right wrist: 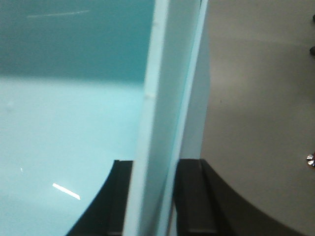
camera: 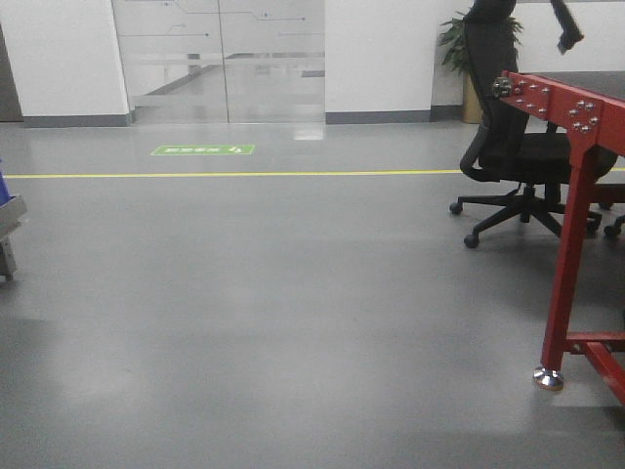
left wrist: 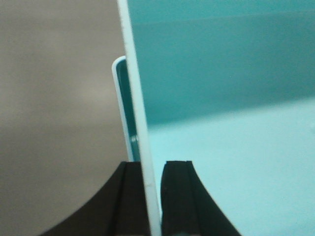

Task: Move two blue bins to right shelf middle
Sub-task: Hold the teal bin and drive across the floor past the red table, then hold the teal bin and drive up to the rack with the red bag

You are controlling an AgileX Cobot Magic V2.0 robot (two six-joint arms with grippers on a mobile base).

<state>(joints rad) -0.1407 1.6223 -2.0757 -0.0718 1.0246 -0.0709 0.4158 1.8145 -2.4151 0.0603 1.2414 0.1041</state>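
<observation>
Left wrist: bin rim [left wrist: 140,98] inside left claw [left wrist: 153,166].

The blue bin [left wrist: 231,162] is smooth plastic with a soft sheen. The left gripper [left wrist: 151,172] has matt black, rubbery-looking fingers [left wrist: 179,196]. The floor [camera: 273,322] is smooth grey, faintly glossy. The table [camera: 569,225] is red painted metal with shiny bolts [camera: 584,112] and a polished metal foot [camera: 548,378].

Black office chair [camera: 522,151] beside red table [camera: 573,225]
</observation>
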